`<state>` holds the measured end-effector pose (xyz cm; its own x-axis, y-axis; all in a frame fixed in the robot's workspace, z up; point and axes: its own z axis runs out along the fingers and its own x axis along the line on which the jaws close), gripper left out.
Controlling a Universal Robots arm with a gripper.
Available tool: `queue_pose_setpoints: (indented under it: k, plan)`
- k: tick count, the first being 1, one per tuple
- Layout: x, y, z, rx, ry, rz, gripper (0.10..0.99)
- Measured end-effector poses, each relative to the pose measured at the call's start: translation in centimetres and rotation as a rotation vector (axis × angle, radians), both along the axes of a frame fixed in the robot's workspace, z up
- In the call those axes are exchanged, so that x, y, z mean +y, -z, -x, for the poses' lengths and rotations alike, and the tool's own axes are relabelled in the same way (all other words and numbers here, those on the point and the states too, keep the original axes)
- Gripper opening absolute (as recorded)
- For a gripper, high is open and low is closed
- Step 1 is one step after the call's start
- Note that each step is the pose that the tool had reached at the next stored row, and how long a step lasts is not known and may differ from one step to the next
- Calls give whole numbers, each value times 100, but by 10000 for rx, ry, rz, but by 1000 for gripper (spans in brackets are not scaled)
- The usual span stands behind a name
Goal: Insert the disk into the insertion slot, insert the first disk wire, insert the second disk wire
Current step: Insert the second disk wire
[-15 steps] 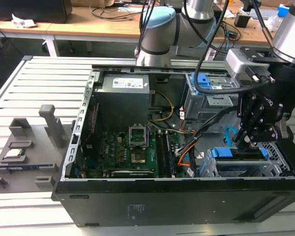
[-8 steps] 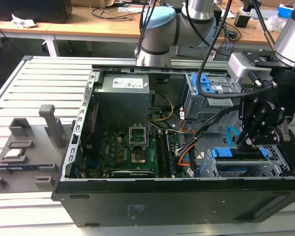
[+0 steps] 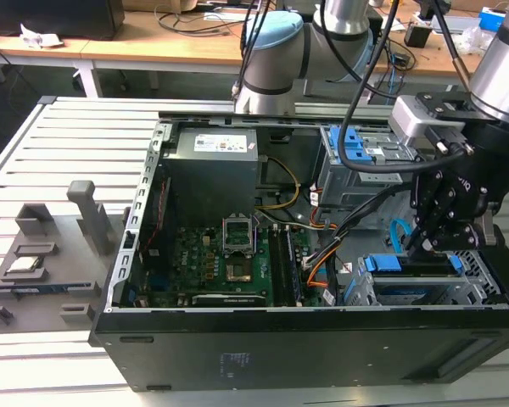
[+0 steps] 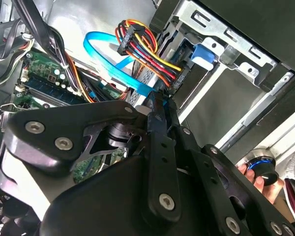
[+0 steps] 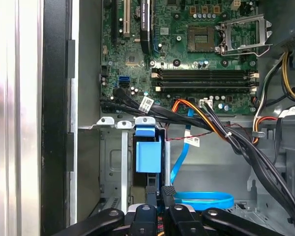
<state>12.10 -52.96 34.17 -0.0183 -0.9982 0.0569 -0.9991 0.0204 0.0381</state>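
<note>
Slatted grey metal bench (image 3: 34,153), open black computer case (image 3: 263,348) | silver-grey disk in blue carrier (image 3: 407,267) seated in low perforated grey insertion slot (image 3: 475,288) | gripper (image 5: 160,192) pinched together just beside carrier's blue tab (image 5: 148,156), looped light blue flat cable (image 5: 206,200) alongside.

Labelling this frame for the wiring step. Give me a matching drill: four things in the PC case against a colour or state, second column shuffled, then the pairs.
Things:
1. disk
2. second disk wire
3. first disk wire
4. CPU socket

Colour or state:
A. light blue flat cable curving in a loop
B. bundle of red, orange and yellow wires ending in a dark connector
C. on the green motherboard, metal frame, no cooler over it
D. in a bright blue carrier, seated in the low perforated cage, the gripper at its end

Pairs: 1-D, 2-A, 3-B, 4-C
</note>
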Motion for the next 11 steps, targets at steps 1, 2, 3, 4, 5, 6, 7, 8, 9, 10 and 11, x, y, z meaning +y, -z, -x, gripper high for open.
queue_pose_setpoints:
  k: [1, 2, 3, 4, 5, 6, 7, 8, 9, 10, 11]
  plan:
    - [0, 9, 0, 0, 0, 2, 161]
    - [-1, 24, 0, 1, 1, 2, 161]
    - [0, 33, 0, 0, 0, 5, 161]
    - [-1, 35, 0, -1, 1, 3, 161]
    - [-1, 37, 0, -1, 0, 1, 161]
    - [-1, 37, 0, -1, 0, -1, 161]
    - [-1, 41, 0, 0, 0, -11, 169]
    - [-1, 17, 0, 0, 0, -5, 235]
    - [-1, -48, 0, 0, 0, -2, 235]
    - [6, -164, -1, -1, 0, -3, 235]
    - [21, -246, -1, 0, 0, -1, 235]
